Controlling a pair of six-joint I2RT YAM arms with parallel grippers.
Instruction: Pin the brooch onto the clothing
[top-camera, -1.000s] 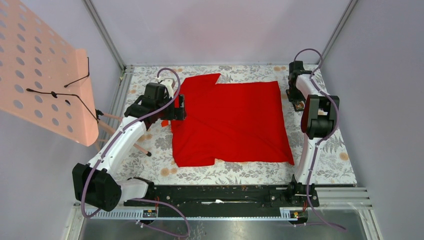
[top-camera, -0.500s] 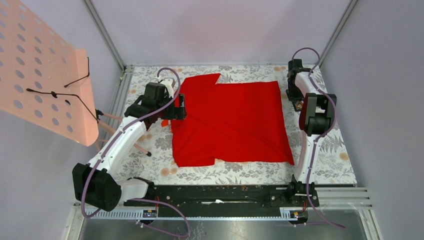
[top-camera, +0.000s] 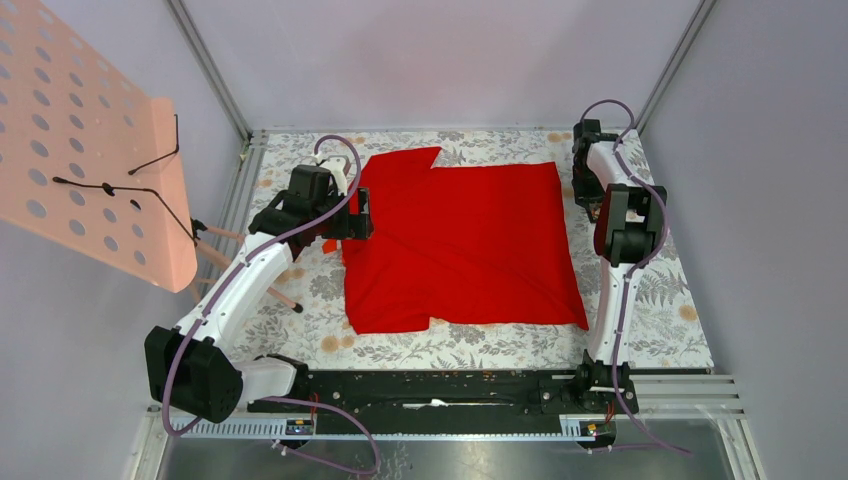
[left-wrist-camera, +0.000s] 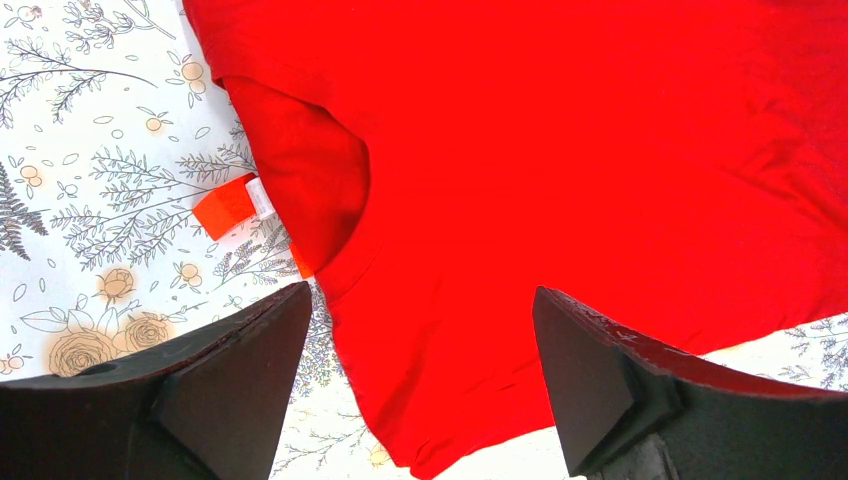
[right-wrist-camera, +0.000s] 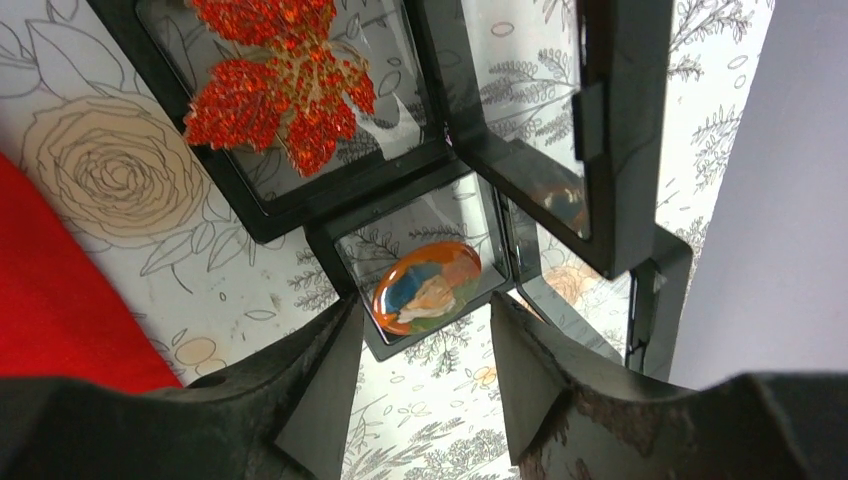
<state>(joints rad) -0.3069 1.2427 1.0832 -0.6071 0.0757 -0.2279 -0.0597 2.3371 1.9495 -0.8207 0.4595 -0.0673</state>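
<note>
From above, the red shirt (top-camera: 465, 245) lies flat in the middle of the table (top-camera: 660, 320). The left gripper (top-camera: 358, 215) sits at the shirt's left edge, and the right gripper (top-camera: 588, 195) reaches into the far right corner, just beyond the shirt's far right corner. The brooches themselves are too small to make out here, so the right arm is clearly the nearer one to them. In the left wrist view, that gripper's fingers are spread wide and hold nothing. They hover over the collar (left-wrist-camera: 330, 200), with an orange tag (left-wrist-camera: 228, 205) poking out on the bare table beside it. In the right wrist view, the fingers stand apart and empty. An oval brooch (right-wrist-camera: 427, 286) lies just ahead of the gap between them, inside a small open black case (right-wrist-camera: 350, 262). Its long axis runs roughly across the gap, so closing would likely squeeze it end to end. A red leaf brooch (right-wrist-camera: 280, 80) sits in a larger case just beyond. Room is tight: case rims crowd the oval on all sides, the side wall (right-wrist-camera: 790, 200) is close on the right, and the shirt's edge is to the left.
</note>
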